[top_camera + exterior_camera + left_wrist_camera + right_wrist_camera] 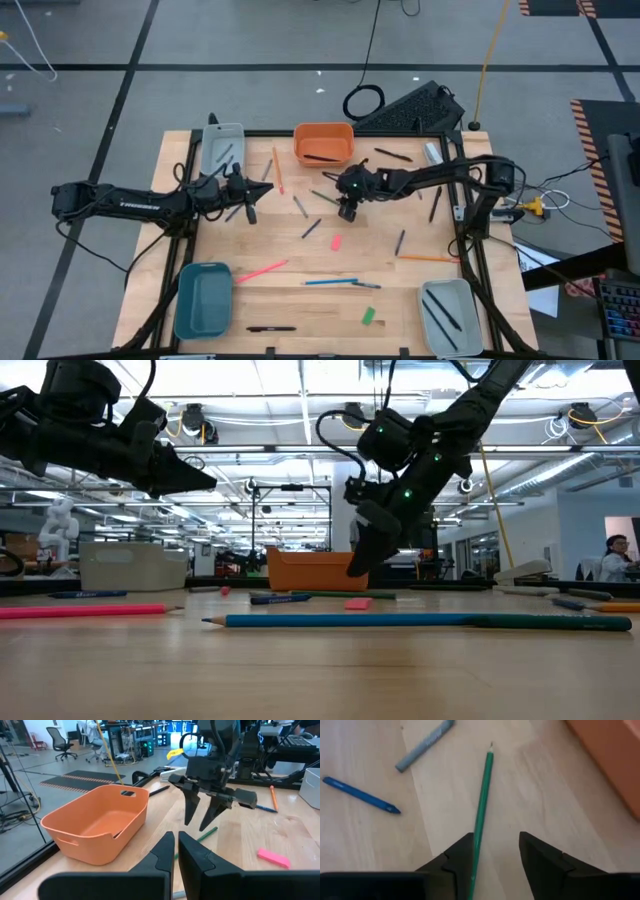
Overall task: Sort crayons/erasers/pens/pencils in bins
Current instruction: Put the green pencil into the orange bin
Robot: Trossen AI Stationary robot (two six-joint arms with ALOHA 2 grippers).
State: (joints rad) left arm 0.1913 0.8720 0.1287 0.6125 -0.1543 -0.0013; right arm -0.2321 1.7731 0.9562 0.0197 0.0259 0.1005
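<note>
My right gripper (495,855) hangs open just above the table near the orange bin (323,143), fingers pointing down. A green pencil (482,805) lies flat below it, running between the two fingers, close to one. In the left wrist view the right gripper (199,817) hovers clear of that pencil (207,834). A blue crayon (360,795) and a grey crayon (425,745) lie nearby. My left gripper (175,851) is shut on nothing, held level above the table by the far grey bin (222,148).
A teal bin (203,298) stands near left, and a grey bin (448,315) with pens in it near right. A pink pencil (262,270), a blue pencil (330,282), an orange pencil (428,258), a pink eraser (336,242), a green eraser (368,316) and a black pen (270,328) lie scattered on the table.
</note>
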